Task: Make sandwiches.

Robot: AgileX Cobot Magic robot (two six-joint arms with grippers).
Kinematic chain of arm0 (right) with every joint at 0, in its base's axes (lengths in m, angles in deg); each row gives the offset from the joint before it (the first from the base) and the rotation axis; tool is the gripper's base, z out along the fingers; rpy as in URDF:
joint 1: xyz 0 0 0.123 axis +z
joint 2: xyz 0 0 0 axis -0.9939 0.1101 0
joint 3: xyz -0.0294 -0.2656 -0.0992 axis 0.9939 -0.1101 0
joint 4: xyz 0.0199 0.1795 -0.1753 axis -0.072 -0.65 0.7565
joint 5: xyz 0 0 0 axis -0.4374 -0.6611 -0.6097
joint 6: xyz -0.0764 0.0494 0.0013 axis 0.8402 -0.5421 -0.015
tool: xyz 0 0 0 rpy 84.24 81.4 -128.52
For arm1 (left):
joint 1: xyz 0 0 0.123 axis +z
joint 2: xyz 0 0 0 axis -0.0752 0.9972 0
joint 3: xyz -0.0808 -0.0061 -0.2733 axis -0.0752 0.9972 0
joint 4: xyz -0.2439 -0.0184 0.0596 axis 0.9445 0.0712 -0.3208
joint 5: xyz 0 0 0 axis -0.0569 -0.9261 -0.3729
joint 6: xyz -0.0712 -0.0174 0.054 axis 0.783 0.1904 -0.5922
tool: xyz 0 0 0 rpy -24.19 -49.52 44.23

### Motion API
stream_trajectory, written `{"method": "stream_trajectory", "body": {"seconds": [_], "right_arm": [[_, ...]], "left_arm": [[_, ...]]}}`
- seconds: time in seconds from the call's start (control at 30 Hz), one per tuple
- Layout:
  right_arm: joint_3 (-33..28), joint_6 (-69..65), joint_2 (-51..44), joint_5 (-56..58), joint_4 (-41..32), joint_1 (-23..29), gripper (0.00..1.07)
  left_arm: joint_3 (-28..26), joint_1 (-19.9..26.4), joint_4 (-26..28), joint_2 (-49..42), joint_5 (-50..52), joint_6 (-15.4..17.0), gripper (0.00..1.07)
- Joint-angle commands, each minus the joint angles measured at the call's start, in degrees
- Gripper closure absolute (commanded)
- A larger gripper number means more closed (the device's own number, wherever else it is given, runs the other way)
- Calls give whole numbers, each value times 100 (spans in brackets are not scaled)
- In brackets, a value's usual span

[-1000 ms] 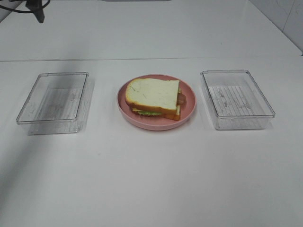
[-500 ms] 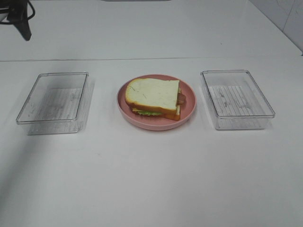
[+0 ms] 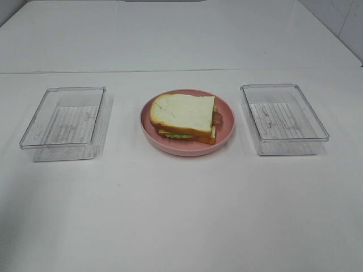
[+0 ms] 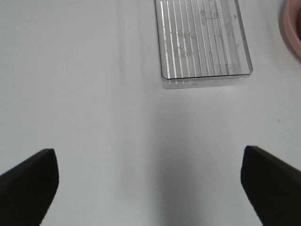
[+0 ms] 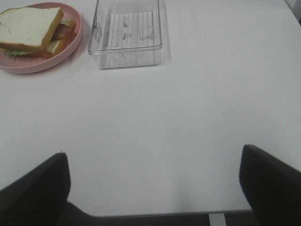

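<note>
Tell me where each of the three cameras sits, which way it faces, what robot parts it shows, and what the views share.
Exterior high: mounted above, looking down at the sandwich on the pink plate between two clear trays; no robot parts.
Left wrist: on the left arm, facing the left clear tray; open left end effector tips at the frame edge.
Right wrist: on the right arm, facing the right clear tray; open right end effector tips show.
Shared: the plate appears in all three.
</note>
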Motion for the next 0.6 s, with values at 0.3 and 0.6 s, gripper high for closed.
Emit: {"method": "stream_trajectory", "body": {"seconds": [0.3, 0.6], "right_arm": [[-17, 40, -160, -40, 0, -34, 13], [-17, 40, -160, -40, 0, -34, 13]], "left_arm": [[1117, -29, 46, -3438, -361, 23, 8], [905, -29, 596, -4503, -940, -46, 8]]}}
